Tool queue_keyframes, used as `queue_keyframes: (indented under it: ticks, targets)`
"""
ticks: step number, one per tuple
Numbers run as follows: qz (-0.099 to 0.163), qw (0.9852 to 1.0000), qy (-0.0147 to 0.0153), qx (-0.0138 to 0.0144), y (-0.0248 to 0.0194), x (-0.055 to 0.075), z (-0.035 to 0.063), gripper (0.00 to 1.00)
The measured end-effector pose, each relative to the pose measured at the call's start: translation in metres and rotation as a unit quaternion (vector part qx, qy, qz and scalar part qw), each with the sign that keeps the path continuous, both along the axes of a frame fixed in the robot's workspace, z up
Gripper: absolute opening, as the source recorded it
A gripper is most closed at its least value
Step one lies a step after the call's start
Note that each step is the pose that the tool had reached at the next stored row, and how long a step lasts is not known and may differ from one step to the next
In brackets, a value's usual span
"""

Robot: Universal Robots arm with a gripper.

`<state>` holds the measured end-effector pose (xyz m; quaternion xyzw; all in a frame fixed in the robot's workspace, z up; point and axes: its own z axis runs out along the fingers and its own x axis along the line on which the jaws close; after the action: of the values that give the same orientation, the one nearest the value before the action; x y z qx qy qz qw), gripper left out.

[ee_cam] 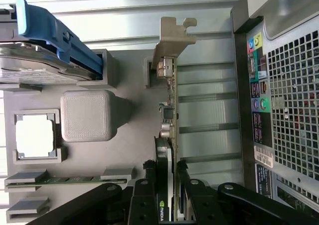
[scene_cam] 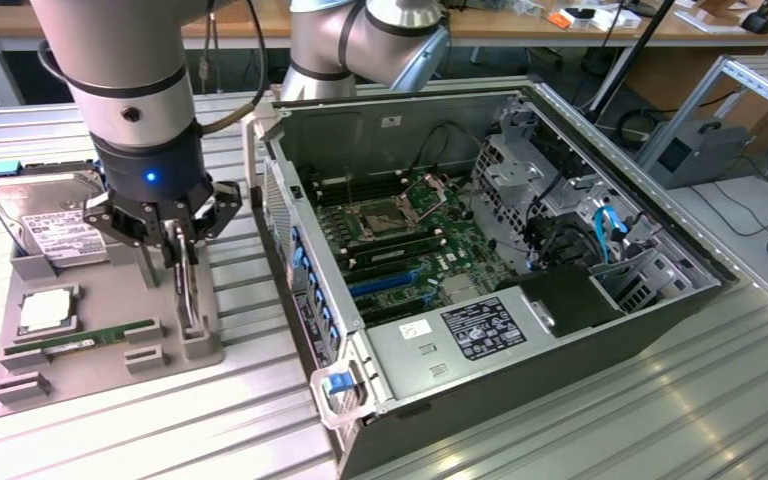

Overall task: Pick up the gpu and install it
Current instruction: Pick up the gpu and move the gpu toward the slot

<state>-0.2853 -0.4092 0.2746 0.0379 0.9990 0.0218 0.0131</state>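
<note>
gpu (scene_cam: 193, 295), thin flat rectangular expansion card with a pale metal end bracket; stands upright on its long edge in the slotted posts of a grey moulded parts tray (scene_cam: 104, 290), just beside the open black computer case (scene_cam: 624, 300) yet outside it; black multi-link gripper (scene_cam: 177, 262) hangs straight above it, and in the wrist view the fingers (ee_cam: 149, 168) lie against both faces of the card (ee_cam: 168, 100), so by appearance clamped on it; step in hand, by judgement: the pick-up, grasp made, card not yet raised from its holder; install not begun, green motherboard (scene_cam: 398, 230) slots unoccupied; a lift from here would call for a straight vertical pull clear of the posts, card kept upright, bracket unsnagged.
</note>
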Motion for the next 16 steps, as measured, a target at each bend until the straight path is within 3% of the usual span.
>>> queue_keyframes:
  ticks: [8,16]
  targets:
    - [0.000,1.0000,-0.0001,0.0002,0.0000,0.000,0.0105,0.27]
    - [0.000,1.0000,0.0000,0.0002,0.0000,0.000,0.0143,0.27]
